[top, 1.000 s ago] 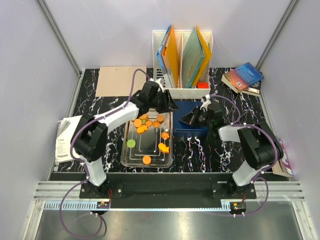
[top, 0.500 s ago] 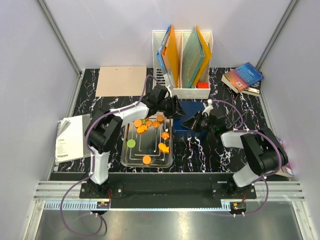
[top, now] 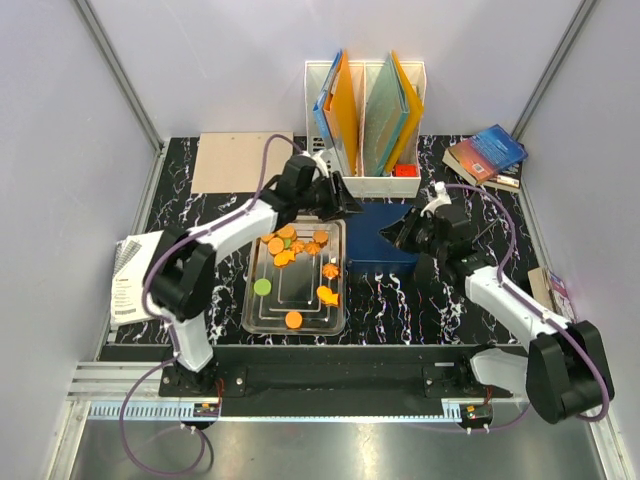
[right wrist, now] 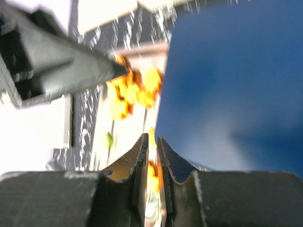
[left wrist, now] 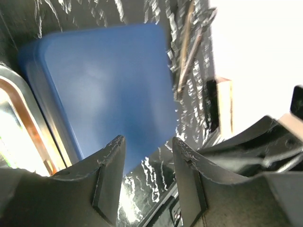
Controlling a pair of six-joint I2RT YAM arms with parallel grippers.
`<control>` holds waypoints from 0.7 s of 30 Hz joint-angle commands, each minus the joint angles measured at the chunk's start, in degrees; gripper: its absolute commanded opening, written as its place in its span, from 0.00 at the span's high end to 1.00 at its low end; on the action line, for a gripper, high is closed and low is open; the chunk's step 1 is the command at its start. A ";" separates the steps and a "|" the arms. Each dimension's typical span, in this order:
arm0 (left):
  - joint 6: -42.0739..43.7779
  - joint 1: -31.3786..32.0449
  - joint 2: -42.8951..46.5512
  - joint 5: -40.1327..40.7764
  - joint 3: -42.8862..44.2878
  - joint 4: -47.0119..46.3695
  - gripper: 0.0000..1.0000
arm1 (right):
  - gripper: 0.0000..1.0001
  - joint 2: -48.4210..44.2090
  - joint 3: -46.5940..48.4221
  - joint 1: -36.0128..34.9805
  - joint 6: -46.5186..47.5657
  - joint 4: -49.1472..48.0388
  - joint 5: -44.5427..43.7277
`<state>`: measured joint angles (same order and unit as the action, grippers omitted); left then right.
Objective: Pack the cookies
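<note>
**Item: cookies (top: 290,246).** Mostly orange. They sit bunched at the far end of the clear tray (top: 249,300), with a few loose ones toward the near end, including a green one (top: 262,287). The tray's long axis runs near to far.

**Destination, as judged:** the blue box (top: 372,225), just beside the tray's right rim.

**Key relation:** the bunch lies just near-left of the left gripper (top: 345,205), your closer tool. The right gripper (top: 390,236) is across the box from it.

**Left arm:** reached far forward and angled right, its tips over the tray's far-right corner at the box edge. Its wrist view shows the fingers (left wrist: 111,161) parted and empty, framing the blue lid.

**Right arm:** stretched forward and leftward, pointing across the box at the tray. Its fingers (right wrist: 141,156) are pinched to a slit, with nothing visibly caught between them.

**Note:** for a pick, you would bring the left jaws back toward the near-left and down.
</note>
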<state>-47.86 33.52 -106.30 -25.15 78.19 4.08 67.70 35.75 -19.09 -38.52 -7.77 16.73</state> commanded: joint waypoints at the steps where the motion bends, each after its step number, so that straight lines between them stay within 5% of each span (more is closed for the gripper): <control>1: 1.36 -0.21 9.87 2.29 -5.41 -2.05 0.52 | 0.78 2.34 3.28 0.37 3.45 4.87 -4.96; 12: 4.26 -0.21 27.10 5.72 -23.17 -0.04 0.51 | 0.84 22.64 -2.26 4.85 -5.59 -13.67 5.41; 17: 8.38 -0.38 33.42 10.11 -23.18 4.71 0.51 | 0.81 13.36 -3.32 4.33 -2.89 -12.55 3.06; 21: 11.20 -0.29 37.12 14.15 -22.12 8.75 0.48 | 0.74 -3.75 1.59 2.05 3.26 1.48 -1.60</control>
<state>-41.32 33.12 -73.65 -16.80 54.26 10.02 78.83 33.10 -14.66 -42.00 -16.60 20.01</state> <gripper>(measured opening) 0.507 0.224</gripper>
